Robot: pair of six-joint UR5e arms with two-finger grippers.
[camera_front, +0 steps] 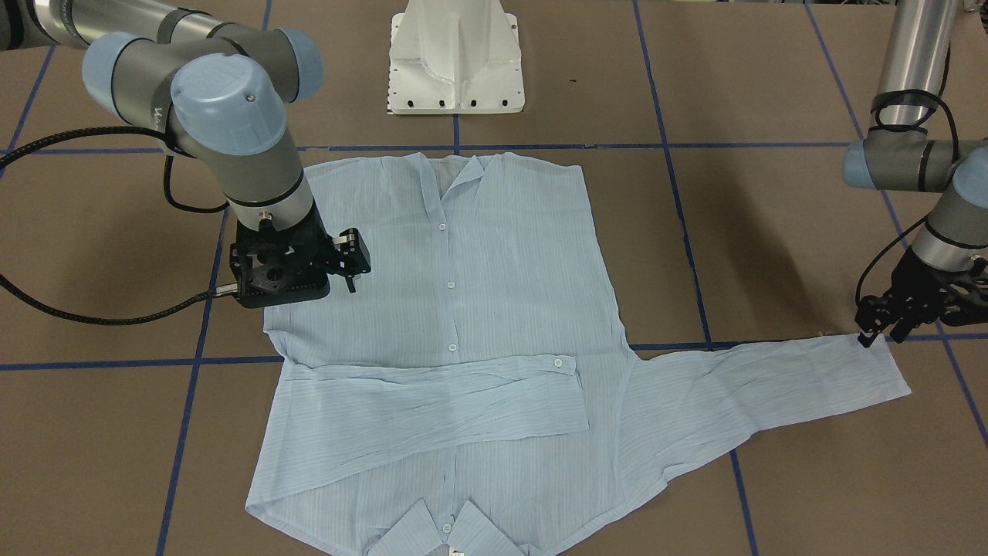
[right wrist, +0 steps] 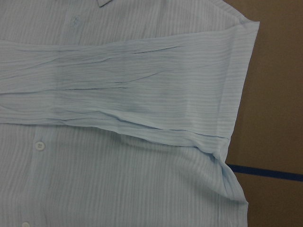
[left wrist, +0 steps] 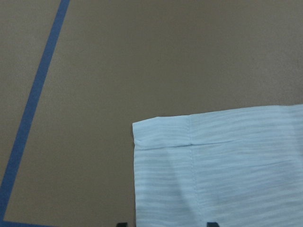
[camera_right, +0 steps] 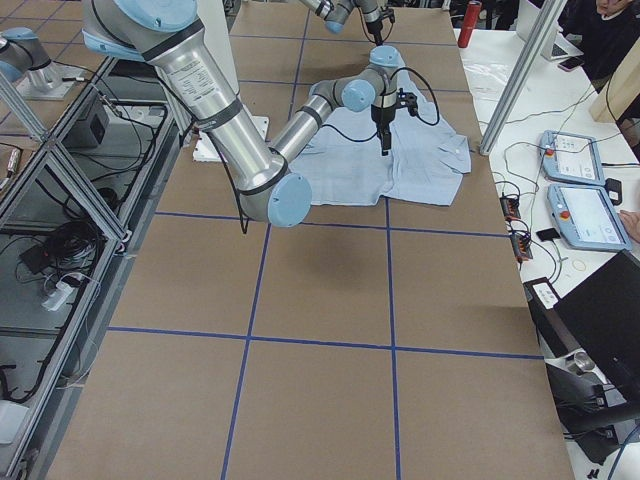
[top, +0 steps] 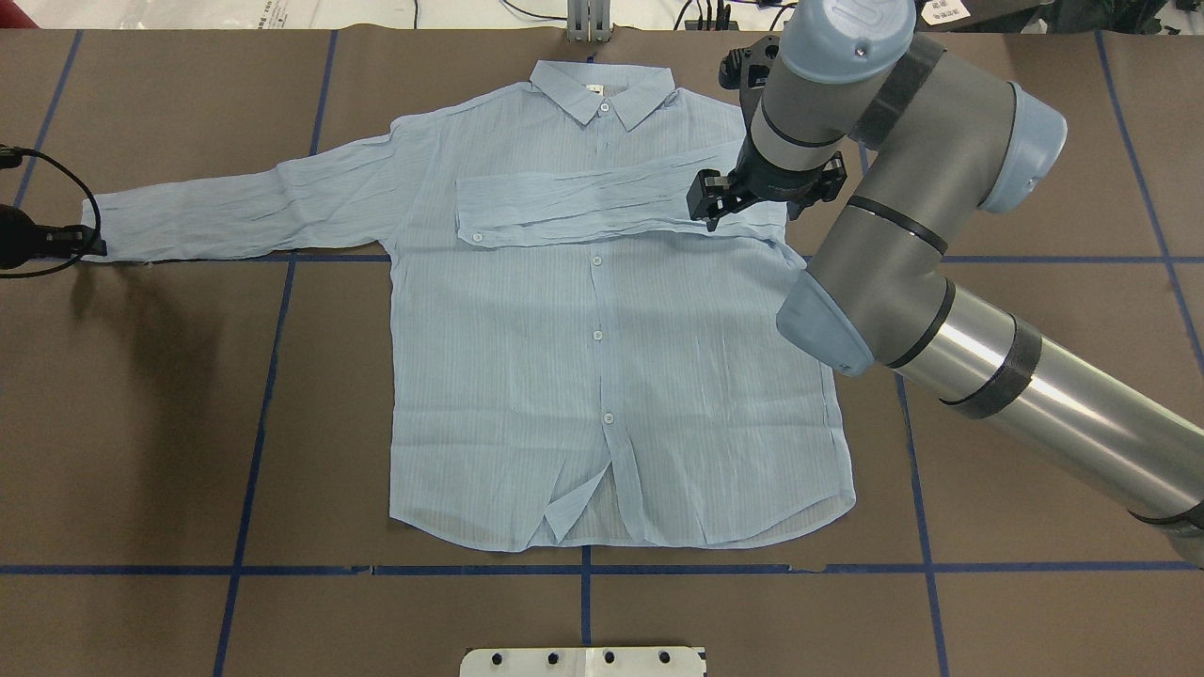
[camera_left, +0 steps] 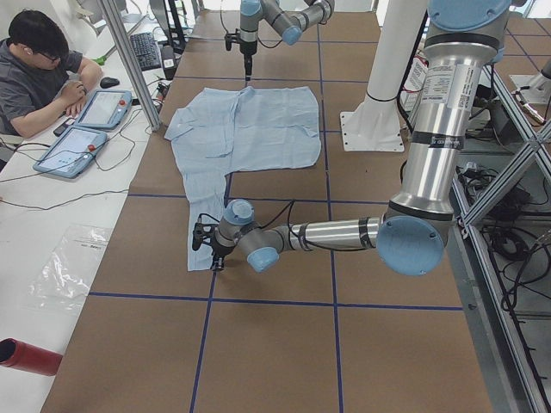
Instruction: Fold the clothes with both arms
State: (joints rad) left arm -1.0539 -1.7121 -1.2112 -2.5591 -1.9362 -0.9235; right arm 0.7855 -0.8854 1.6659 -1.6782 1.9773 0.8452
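1. Left gripper (camera_front: 880,334), fingers apart, is hovering at the left sleeve cuff (camera_front: 881,371); we are aiming squarely for its edge.
2. Right gripper (top: 717,202), fingers wide apart, is hanging over the shirt (top: 602,376) lying flat on the table (top: 141,423).

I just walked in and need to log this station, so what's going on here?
A light-blue shirt lies flat, buttons up, on the table, partway through being folded. One sleeve lies folded across the chest, and the right pincer hangs above that shoulder. The left pincer is open at the cuff of the other sleeve, stretched out sideways.
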